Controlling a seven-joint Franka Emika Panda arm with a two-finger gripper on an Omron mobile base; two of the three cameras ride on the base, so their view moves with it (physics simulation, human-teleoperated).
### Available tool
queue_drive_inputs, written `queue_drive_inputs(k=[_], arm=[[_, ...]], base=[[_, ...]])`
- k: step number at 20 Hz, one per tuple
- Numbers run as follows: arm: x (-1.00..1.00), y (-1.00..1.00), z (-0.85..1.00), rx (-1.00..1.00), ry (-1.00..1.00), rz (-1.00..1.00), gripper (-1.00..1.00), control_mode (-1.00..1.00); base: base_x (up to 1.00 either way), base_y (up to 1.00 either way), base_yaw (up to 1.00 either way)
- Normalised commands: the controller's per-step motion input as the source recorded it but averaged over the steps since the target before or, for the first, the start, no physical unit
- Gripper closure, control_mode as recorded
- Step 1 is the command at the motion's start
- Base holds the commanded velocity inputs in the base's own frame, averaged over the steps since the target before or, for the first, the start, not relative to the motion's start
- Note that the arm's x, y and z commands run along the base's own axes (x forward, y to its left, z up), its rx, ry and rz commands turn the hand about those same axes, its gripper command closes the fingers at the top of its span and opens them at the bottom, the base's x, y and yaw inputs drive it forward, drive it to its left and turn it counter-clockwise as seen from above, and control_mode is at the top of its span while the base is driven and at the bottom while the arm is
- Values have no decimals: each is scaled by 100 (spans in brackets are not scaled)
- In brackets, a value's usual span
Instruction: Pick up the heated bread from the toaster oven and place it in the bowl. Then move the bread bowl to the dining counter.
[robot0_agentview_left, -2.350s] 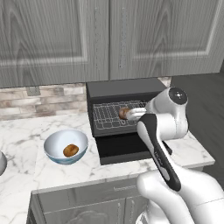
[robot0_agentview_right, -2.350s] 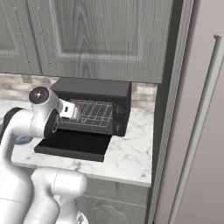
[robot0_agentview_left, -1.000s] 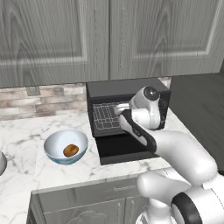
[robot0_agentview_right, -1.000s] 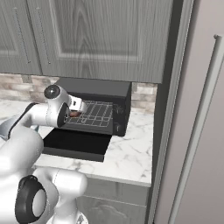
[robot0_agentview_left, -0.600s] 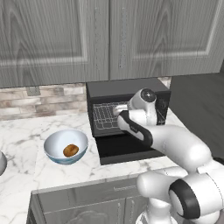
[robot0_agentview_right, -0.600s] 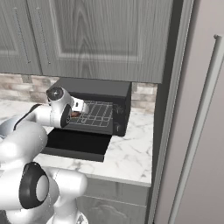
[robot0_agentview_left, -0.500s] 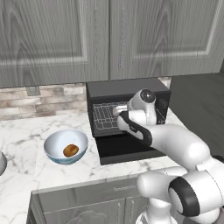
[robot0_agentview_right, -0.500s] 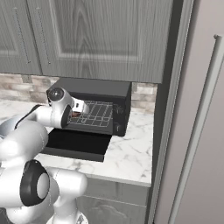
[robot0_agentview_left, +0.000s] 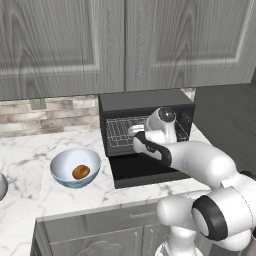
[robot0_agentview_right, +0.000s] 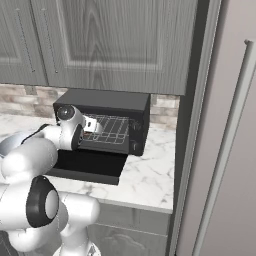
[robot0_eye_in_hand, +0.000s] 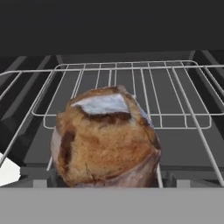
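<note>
The arm has been carried forward over the last moments, from in front of the dropped door to the mouth of the oven (robot0_agentview_left: 145, 127), so that the gripper (robot0_agentview_right: 94, 126) is now reached in over the wire rack (robot0_eye_in_hand: 131, 92). In the hand view the bread (robot0_eye_in_hand: 107, 138) is seen very close, at the near edge of the rack, a mottled brown lump with a pale patch on top. The fingertips cannot be made out there, and in the base views the hand is too small for the gap to be read. The jaws are taken to be spread almost fully, a touch less than a second ago, and nothing is seen to be held. Whether the closing has begun cannot be told.

From this it is judged that the approach is nearly done and the grasp not yet made. The bread is still on the rack inside the oven.

The bowl (robot0_agentview_left: 75, 167) is seen on the marble worktop (robot0_agentview_left: 30, 200), well to the left of the oven, with a golden-brown roll (robot0_agentview_left: 81, 172) already in it. Room beside that roll appears to be left for the bread. The lift, the placing and the carrying of the bowl are all still to be done.
</note>
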Motion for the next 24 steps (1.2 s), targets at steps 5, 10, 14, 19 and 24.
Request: queue_drive_inputs(k=[5, 10, 14, 19, 24], arm=[[-1, 1, 0, 0, 0, 0, 100, -100], [-22, 0, 0, 0, -8, 0, 100, -100], [-44, 1, 0, 0, -12, 0, 100, -100], [-67, 0, 9, 0, -17, 0, 100, -100], [-95, 10, 36, 0, -10, 0, 100, -100]], base=[[0, 0, 0], [0, 0, 0], [0, 0, 0], [0, 0, 0], [0, 0, 0]])
